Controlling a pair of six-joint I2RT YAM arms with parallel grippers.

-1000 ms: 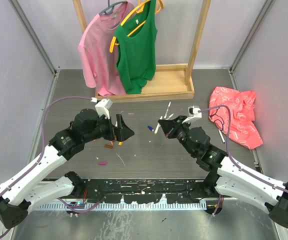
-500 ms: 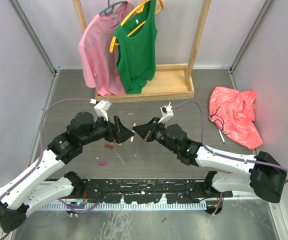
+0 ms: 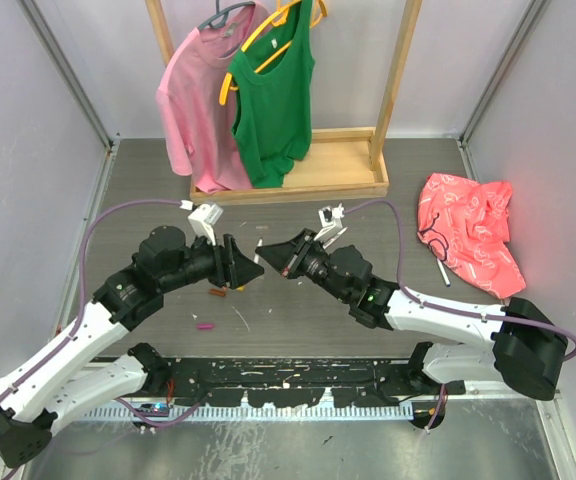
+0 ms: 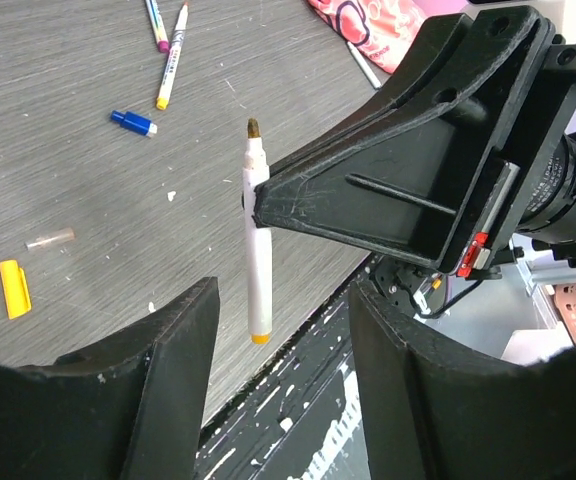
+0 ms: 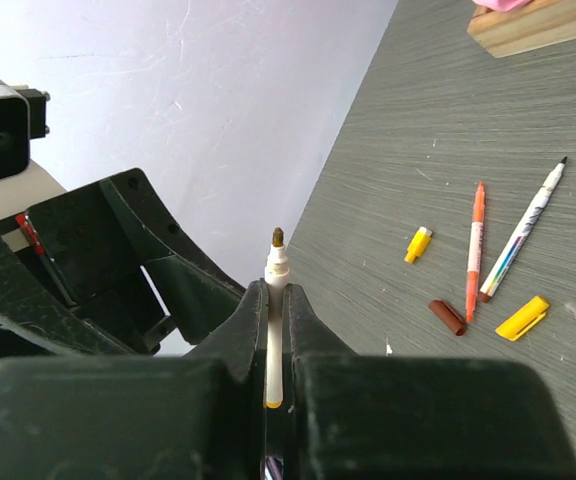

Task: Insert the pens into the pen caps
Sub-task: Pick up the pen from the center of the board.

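My right gripper (image 5: 276, 292) is shut on a white pen (image 5: 276, 268) with a yellow end and a bare dark tip, held upright. In the left wrist view the same pen (image 4: 257, 240) hangs from the right gripper, just ahead of my left gripper (image 4: 280, 300), which is half open and empty. In the top view the left gripper (image 3: 249, 265) and right gripper (image 3: 270, 257) almost meet at mid-table. Loose on the table lie yellow caps (image 5: 419, 244) (image 5: 522, 317), a brown cap (image 5: 447, 317), a blue cap (image 4: 132, 122), an orange pen (image 5: 475, 250) and a white pen (image 5: 521, 233).
A wooden rack base (image 3: 298, 180) with a pink shirt (image 3: 200, 95) and a green top (image 3: 273, 100) stands at the back. A red cloth (image 3: 473, 230) lies at the right with a pen (image 3: 442, 268) beside it. A magenta cap (image 3: 205, 325) lies near the front left.
My right arm has swung left with the pen, from the right of centre to right in front of the left gripper. The left gripper has edged toward it and begun to close.
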